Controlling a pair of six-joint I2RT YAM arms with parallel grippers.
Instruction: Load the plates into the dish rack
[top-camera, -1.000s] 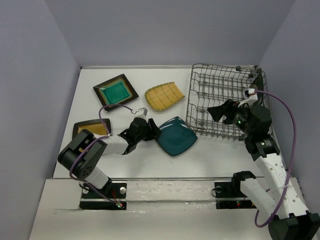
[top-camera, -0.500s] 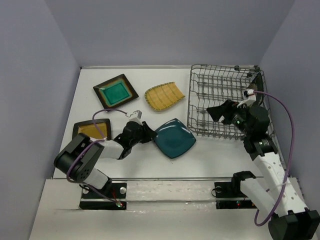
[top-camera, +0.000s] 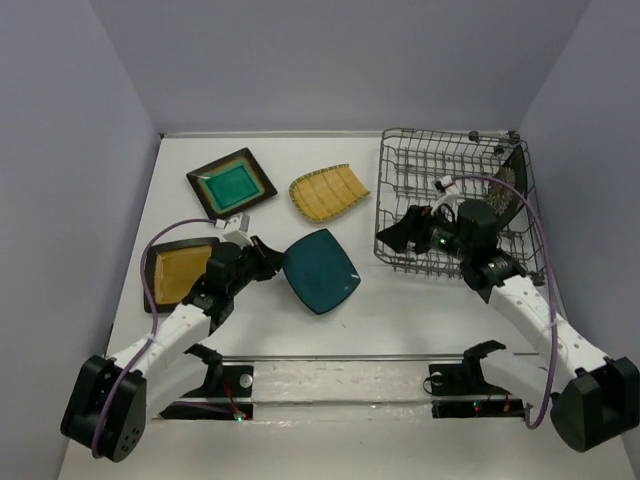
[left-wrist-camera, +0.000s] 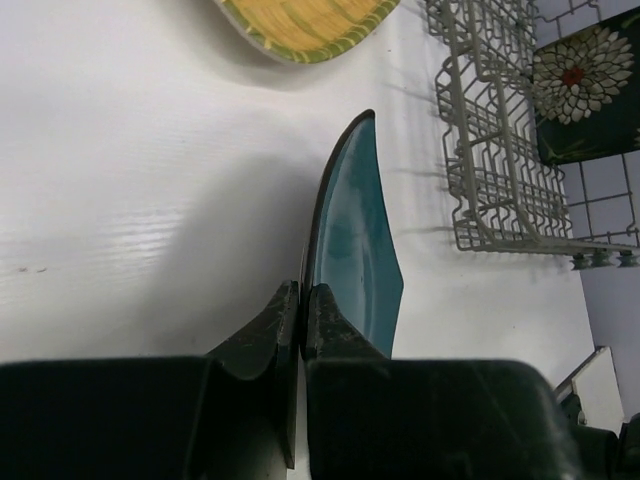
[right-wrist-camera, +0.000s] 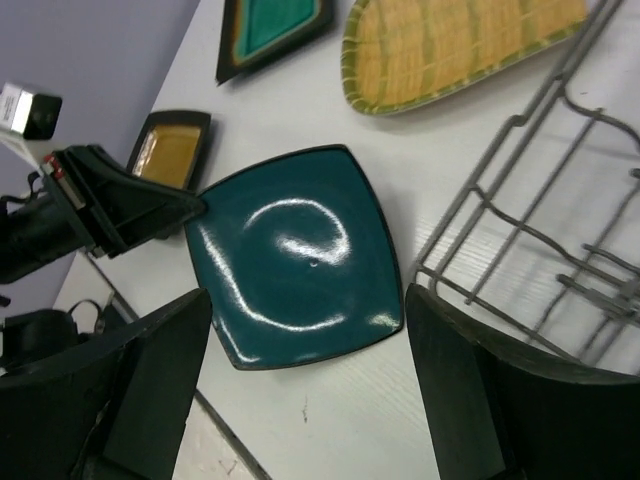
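My left gripper is shut on the left corner of the plain teal plate, which is held tilted above the table's middle. The left wrist view shows both pads pinching the plate's rim, with the teal plate edge-on. My right gripper hangs open at the front left corner of the dish rack. From the right wrist, its gripper is empty, above and apart from the teal plate. A black floral plate stands in the rack's right end.
The teal-centred plate and the yellow ribbed plate lie at the back. The mustard-centred plate lies beside my left arm. Grey walls close in the table on three sides.
My left gripper has closed on the teal plate's corner and drawn back left, taking the plate with it. My right arm has swung left, from over the rack toward its front left corner.
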